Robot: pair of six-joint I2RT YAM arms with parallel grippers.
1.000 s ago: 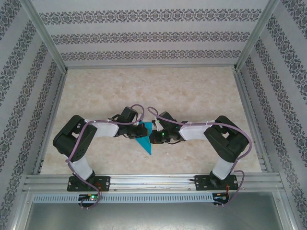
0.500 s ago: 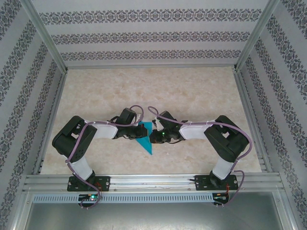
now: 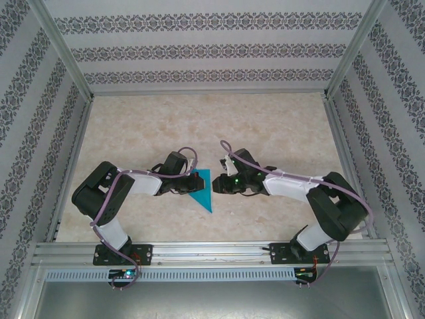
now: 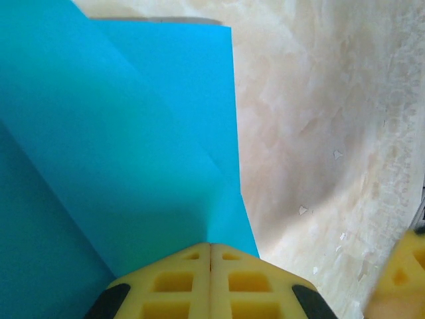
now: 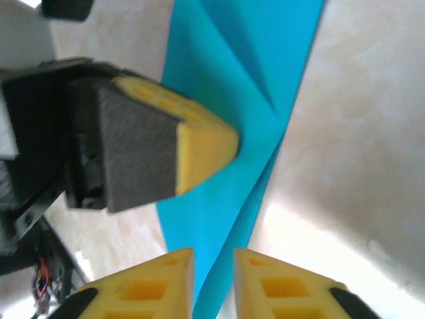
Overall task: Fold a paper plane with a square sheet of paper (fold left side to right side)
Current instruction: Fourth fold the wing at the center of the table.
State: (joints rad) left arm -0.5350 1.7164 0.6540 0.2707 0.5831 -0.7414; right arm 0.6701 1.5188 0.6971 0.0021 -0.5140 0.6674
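The square sheet of paper, turquoise blue, lies folded into a narrow pointed paper plane (image 3: 204, 193) on the table between both arms, its tip toward the near edge. My left gripper (image 3: 196, 181) is shut, and its yellow tips (image 4: 211, 247) press down on the layered blue paper (image 4: 133, 133). My right gripper (image 3: 218, 185) is just right of the plane with its jaws a little apart. In the right wrist view a raised edge of the paper (image 5: 246, 66) runs into the gap of that gripper (image 5: 214, 256), touching neither pad. The left gripper's fingertip (image 5: 206, 143) rests on the sheet there.
The table top (image 3: 279, 133) is pale marble-patterned. Patterned walls stand at the back and on both sides. An aluminium rail (image 3: 212, 249) runs along the near edge by the arm bases. Open floor lies behind the grippers.
The right gripper has parted its jaws and drawn back to the right off the paper, its elbow swinging outward. The left gripper and the paper have stayed put.
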